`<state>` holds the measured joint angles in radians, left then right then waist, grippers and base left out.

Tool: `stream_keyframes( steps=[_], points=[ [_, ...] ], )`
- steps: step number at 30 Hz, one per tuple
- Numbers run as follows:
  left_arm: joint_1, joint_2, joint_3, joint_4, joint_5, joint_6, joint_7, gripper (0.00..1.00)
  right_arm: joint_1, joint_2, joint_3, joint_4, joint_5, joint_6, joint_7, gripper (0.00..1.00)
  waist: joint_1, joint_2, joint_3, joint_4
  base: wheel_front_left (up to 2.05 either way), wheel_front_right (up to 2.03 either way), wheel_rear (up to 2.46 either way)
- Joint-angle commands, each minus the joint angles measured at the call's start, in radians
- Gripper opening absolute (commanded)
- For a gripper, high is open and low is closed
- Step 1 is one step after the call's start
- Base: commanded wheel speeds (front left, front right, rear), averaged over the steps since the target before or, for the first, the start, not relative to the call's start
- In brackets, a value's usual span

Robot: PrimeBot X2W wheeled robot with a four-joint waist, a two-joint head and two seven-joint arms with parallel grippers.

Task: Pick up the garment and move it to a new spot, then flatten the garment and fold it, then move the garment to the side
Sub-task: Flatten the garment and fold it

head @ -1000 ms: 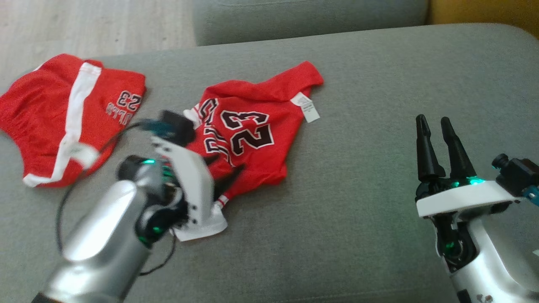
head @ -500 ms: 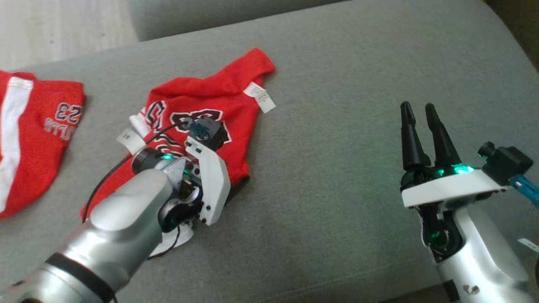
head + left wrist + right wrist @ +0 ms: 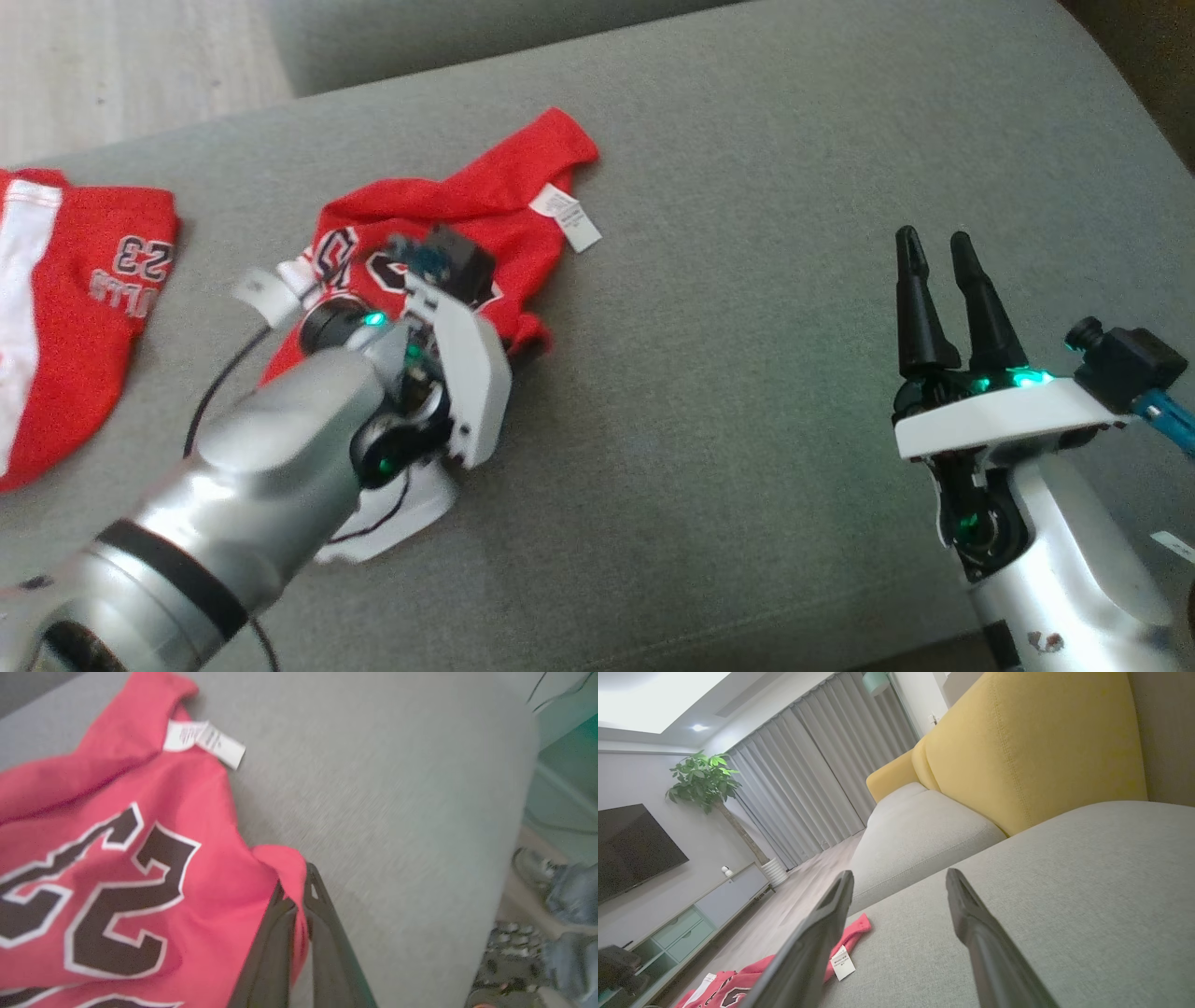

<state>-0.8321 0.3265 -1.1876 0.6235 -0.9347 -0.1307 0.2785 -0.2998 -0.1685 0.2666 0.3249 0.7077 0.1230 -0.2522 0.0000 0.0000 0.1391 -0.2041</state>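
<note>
The garment is a red jersey [image 3: 467,201] with black numbers and a white label, lying crumpled on the grey sofa cushion [image 3: 747,373]. In the left wrist view my left gripper [image 3: 296,882] is shut on a fold at the jersey's [image 3: 140,858] right-hand edge, with red cloth pinched between the two dark fingers. In the head view that edge and a dark fingertip show just past the left wrist. My right gripper [image 3: 938,252] stands open over bare cushion far to the right, nothing between its fingers. The right wrist view shows its fingers apart [image 3: 899,879] and the jersey [image 3: 738,984] low at the left.
A pair of red shorts [image 3: 65,308] with a white stripe lies at the cushion's left end. A yellow backrest [image 3: 1017,756] rises beyond the cushion. A person's shoes [image 3: 551,891] stand on the floor past the cushion's edge. Bare cushion lies between the two grippers.
The head camera has shifted. My left gripper went from open to shut on the jersey's edge, and the cloth there has bunched up. The right gripper stays open and still.
</note>
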Motion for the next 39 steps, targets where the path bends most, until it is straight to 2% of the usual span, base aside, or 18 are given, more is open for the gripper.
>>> stream_keyframes(
  steps=[1,5,6,10,13,16,18,19,20,21,26,32,36,39],
  points=[
    [-0.081,0.031,0.052,-0.079,-0.076,0.000,-0.035,0.00,-0.021,0.000,0.012,-0.030,-0.014,0.008,-0.009,1.00,0.0000,0.0000,-0.025,0.026,0.00,0.00,0.00],
    [-0.120,0.070,0.121,-0.207,-0.224,0.000,-0.089,0.00,-0.007,-0.009,0.010,-0.026,-0.018,0.008,-0.009,1.00,0.0000,0.0000,-0.052,0.065,0.00,0.00,0.00],
    [-0.120,0.070,0.121,-0.207,-0.224,0.000,-0.089,0.00,-0.007,-0.009,0.010,-0.026,-0.018,0.008,-0.009,1.00,0.0000,0.0000,-0.052,0.065,0.00,0.00,0.00],
    [-0.133,0.141,0.201,-0.288,-0.340,0.000,-0.115,0.00,0.003,-0.014,0.006,-0.021,-0.019,0.008,-0.009,1.00,0.0000,0.0000,-0.073,0.096,0.00,0.00,0.00],
    [-0.111,0.219,0.239,-0.275,-0.378,0.005,-0.119,0.00,0.006,-0.014,0.012,-0.020,-0.018,0.008,-0.010,1.00,0.0000,0.0000,-0.079,0.105,0.00,0.00,0.00],
    [-0.033,0.279,0.277,-0.214,-0.452,0.027,-0.118,0.00,0.009,-0.019,0.018,-0.021,-0.015,0.008,-0.005,1.00,0.0000,0.0000,-0.075,0.116,0.00,0.00,0.00],
    [0.008,0.287,0.275,-0.184,-0.480,0.021,-0.113,0.00,0.006,-0.022,0.022,-0.022,-0.013,0.008,-0.002,1.00,0.0000,0.0000,-0.066,0.120,0.00,0.00,0.00],
    [0.025,0.286,0.273,-0.170,-0.490,0.017,-0.112,0.08,0.004,-0.024,0.022,-0.022,-0.012,0.008,-0.001,1.00,0.0000,0.0000,-0.062,0.123,0.00,0.00,0.00],
    [0.040,0.282,0.273,-0.153,-0.499,0.014,-0.116,0.87,0.003,-0.026,0.022,-0.022,-0.011,0.008,-0.001,1.00,0.0000,0.0000,-0.057,0.126,0.00,0.00,0.00],
    [0.050,0.277,0.273,-0.138,-0.505,0.012,-0.119,1.00,0.001,-0.027,0.022,-0.023,-0.011,0.008,-0.001,1.00,0.0000,0.0000,-0.053,0.129,0.00,0.00,0.00],
    [0.041,0.257,0.266,-0.108,-0.486,0.003,-0.156,1.00,-0.005,-0.034,0.026,-0.025,-0.011,0.008,0.002,1.00,0.0000,0.0000,-0.045,0.144,0.00,0.00,0.00],
    [-0.031,0.300,0.203,-0.170,-0.317,0.009,-0.199,1.00,0.004,-0.035,0.029,-0.019,-0.011,0.008,0.002,1.00,0.0000,0.0000,-0.058,0.160,0.00,0.00,0.00],
    [-0.070,0.329,0.145,-0.249,-0.227,0.057,-0.140,1.00,0.003,-0.032,0.034,-0.020,-0.012,0.008,0.006,1.00,0.0000,0.0000,-0.056,0.155,0.00,0.00,0.00],
    [-0.072,0.315,0.138,-0.315,-0.255,0.062,-0.092,1.00,-0.004,-0.026,0.038,-0.024,-0.011,0.008,0.006,1.00,0.0000,0.0000,-0.043,0.137,0.00,0.00,0.00]
  ],
)
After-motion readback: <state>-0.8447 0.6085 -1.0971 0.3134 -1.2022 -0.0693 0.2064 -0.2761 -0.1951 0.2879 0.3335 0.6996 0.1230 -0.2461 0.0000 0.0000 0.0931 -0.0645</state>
